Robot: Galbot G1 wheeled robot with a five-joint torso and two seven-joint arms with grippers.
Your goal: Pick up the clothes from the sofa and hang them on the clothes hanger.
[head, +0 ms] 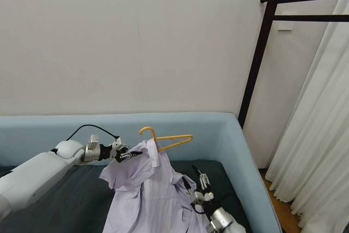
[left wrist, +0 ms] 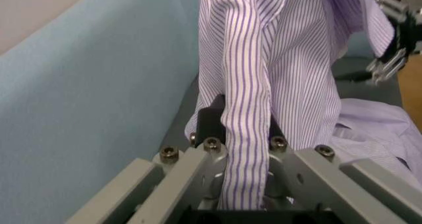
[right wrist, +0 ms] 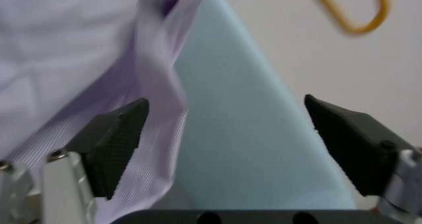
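A lilac striped shirt [head: 150,192] hangs on a yellow hanger [head: 166,139] above the light-blue sofa [head: 229,135]. My left gripper [head: 126,154] holds the shirt up by its shoulder; in the left wrist view the striped cloth [left wrist: 247,135] is pinched between the shut jaws. My right gripper [head: 203,185] sits low at the shirt's right side, open. In the right wrist view its dark pads [right wrist: 118,140] stand wide apart with a shirt fold [right wrist: 155,85] next to one pad and the hanger [right wrist: 356,11] farther off.
A dark wooden clothes rack [head: 262,53] stands to the right beyond the sofa's arm. White curtains [head: 322,135] hang at the far right over a wooden floor [head: 283,211]. The sofa seat [head: 76,200] is dark.
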